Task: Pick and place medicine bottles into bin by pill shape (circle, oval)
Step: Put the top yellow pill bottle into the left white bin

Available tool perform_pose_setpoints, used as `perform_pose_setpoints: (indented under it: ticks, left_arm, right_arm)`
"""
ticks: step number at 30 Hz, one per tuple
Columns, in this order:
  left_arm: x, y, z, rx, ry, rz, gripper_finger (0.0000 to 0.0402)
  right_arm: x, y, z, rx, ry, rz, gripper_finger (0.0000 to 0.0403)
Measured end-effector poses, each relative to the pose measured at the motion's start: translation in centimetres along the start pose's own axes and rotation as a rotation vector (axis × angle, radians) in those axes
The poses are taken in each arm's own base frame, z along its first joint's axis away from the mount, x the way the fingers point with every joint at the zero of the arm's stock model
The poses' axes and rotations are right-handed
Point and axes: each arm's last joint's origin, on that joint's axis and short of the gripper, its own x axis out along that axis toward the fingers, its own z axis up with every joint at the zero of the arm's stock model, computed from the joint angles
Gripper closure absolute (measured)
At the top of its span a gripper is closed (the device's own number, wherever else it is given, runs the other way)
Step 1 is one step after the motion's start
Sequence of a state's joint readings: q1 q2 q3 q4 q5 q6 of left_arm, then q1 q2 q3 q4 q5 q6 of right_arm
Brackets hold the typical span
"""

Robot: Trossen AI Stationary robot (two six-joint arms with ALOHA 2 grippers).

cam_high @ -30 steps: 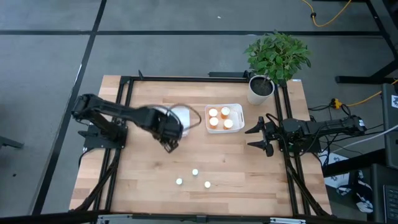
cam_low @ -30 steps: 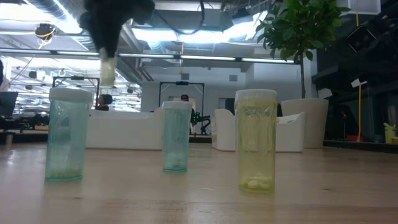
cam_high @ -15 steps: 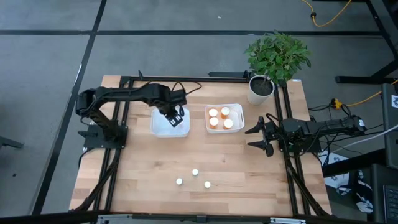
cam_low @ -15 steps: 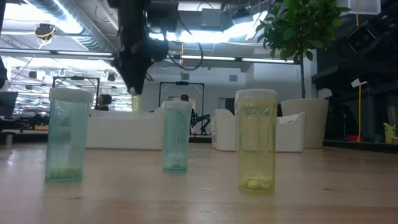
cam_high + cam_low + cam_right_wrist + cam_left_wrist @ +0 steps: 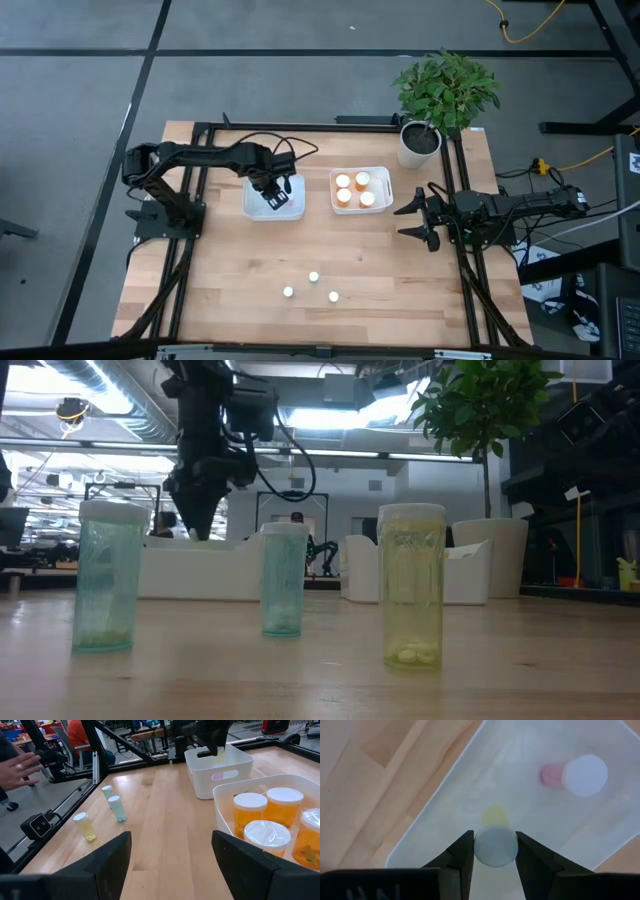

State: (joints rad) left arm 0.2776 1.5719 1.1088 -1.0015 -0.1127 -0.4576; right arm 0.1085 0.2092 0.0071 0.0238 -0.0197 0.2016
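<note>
My left gripper points down into the white left bin, shut on a small white-capped medicine bottle with a pale yellow body. Another small bottle with a pink body stands in that bin. Three small tinted bottles stand upright on the near middle of the table; the low view shows them as teal, blue-green and yellow. Several wider orange bottles stand in the right bin. My right gripper waits open at the table's right edge. My left gripper pinches the yellow bottle at its white cap between its two fingers. The fingers come from above, pointing down. The bottle stands upright below them, inside the bin; whether its base touches the bin's floor I cannot tell.
A potted plant stands at the far right corner. A black frame runs around the table. A person's hand shows beyond the table's edge in the right wrist view. Bare wood lies between the bins and the three standing bottles.
My left gripper has carried the yellow bottle from the table's middle toward the far edge, over the white left bin, and has sunk into it. It has stayed shut on the bottle, which stays upright.
</note>
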Motion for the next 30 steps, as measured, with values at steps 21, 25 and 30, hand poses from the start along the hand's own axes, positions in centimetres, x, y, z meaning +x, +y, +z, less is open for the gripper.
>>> perform_pose_setpoints:
  ticks: [21,25,30]
  left_arm:
    - [1.2,-0.6,0.6,0.027,0.004,-0.011,0.0285]
    - [1.5,-0.7,0.6,0.027,0.01,-0.007,0.028]
    - [1.7,-0.8,0.7,0.029,0.014,-0.008,0.0278]
  right_arm:
    - [0.0,0.0,0.0,0.0,0.0,0.001,0.0124]
    - [0.0,0.0,0.0,0.0,0.0,0.0,0.0124]
    - [0.0,0.0,0.0,0.0,0.0,0.0,0.0124]
